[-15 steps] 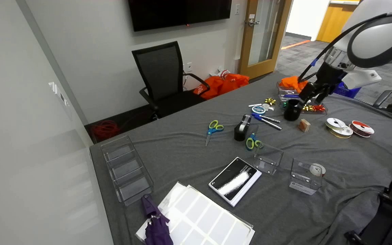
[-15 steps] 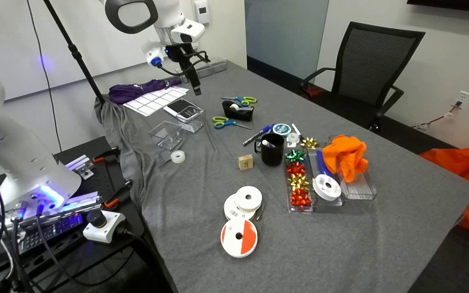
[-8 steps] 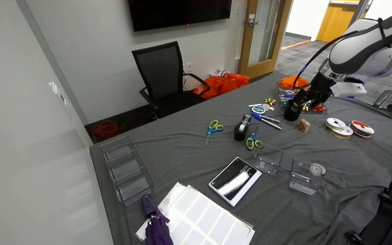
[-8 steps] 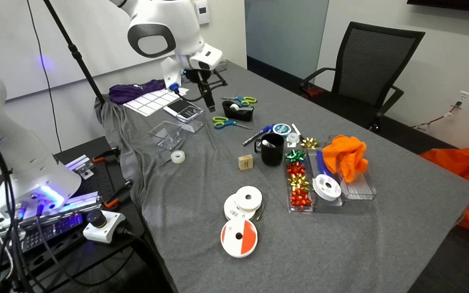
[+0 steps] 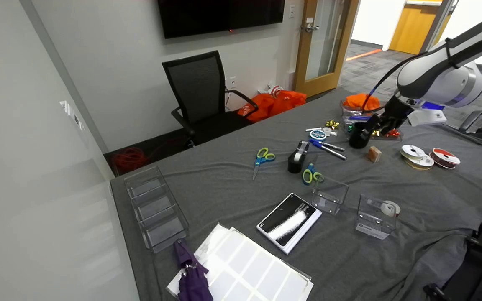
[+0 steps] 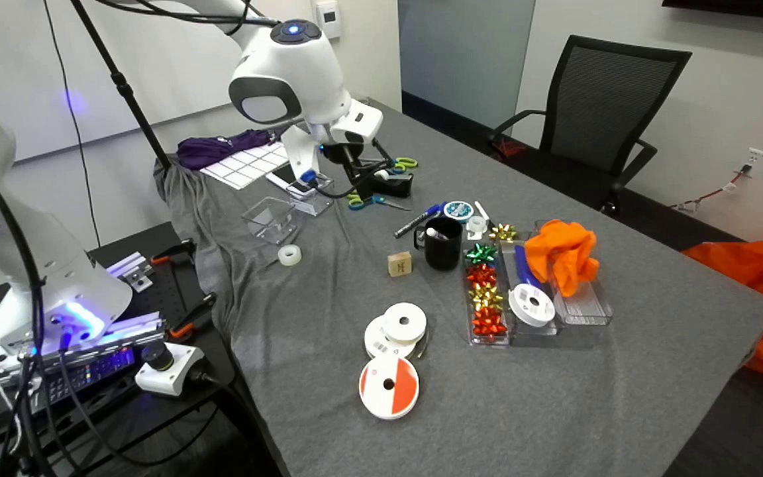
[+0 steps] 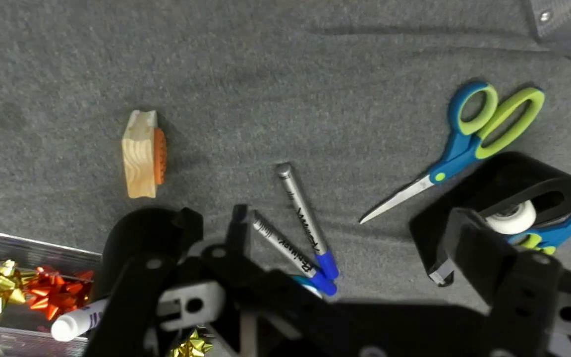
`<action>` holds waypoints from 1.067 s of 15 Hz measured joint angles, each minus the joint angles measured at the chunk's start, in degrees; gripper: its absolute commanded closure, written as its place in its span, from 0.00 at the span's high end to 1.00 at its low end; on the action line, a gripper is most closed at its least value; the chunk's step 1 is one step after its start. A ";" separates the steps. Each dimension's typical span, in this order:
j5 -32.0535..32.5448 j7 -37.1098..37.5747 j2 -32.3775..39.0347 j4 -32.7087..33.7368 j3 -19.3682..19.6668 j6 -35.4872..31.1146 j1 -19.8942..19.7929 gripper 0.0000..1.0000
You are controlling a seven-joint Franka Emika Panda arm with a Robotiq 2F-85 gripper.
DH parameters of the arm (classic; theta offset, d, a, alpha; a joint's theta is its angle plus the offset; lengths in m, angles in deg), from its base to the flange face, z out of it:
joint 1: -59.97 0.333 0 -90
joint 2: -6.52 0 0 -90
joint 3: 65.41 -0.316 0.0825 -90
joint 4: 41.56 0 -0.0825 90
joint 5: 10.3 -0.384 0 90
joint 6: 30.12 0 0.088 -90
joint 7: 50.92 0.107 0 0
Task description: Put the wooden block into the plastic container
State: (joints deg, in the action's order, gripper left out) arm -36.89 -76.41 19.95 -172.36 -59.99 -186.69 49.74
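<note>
Wooden block well in from the edges of the counter, black mug just beside it, markers and scissors below the wide-spread end effector, clear box near the scissors, divided tray at a corner

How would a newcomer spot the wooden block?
On the gray tablecloth, find the black mug. Beside it, not touching, stands the wooden block, small and pale. Unlike the markers and spools nearby, it's bare wood, one side orange.
</note>
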 measured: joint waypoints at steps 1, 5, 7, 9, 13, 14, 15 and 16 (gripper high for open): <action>1.12 -0.62 0.79 0.19 0.30 -1.11 -0.20 1.00; 9.34 0.69 3.16 0.69 1.08 -4.47 -1.41 1.00; 13.99 2.77 4.02 0.75 1.54 -6.24 -1.81 1.00; 15.83 3.89 4.46 0.76 1.77 -7.10 -1.89 1.00; 15.91 3.90 4.82 0.96 1.77 -7.42 -1.89 1.00; 16.03 4.06 4.83 0.97 1.64 -7.40 -1.97 1.00; 16.08 4.55 4.86 0.97 1.40 -7.40 -2.13 1.00; 16.07 5.27 5.01 0.97 1.17 -7.41 -2.32 1.00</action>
State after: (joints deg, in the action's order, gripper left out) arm -20.81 -71.13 24.96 -171.38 -58.82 -194.10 47.42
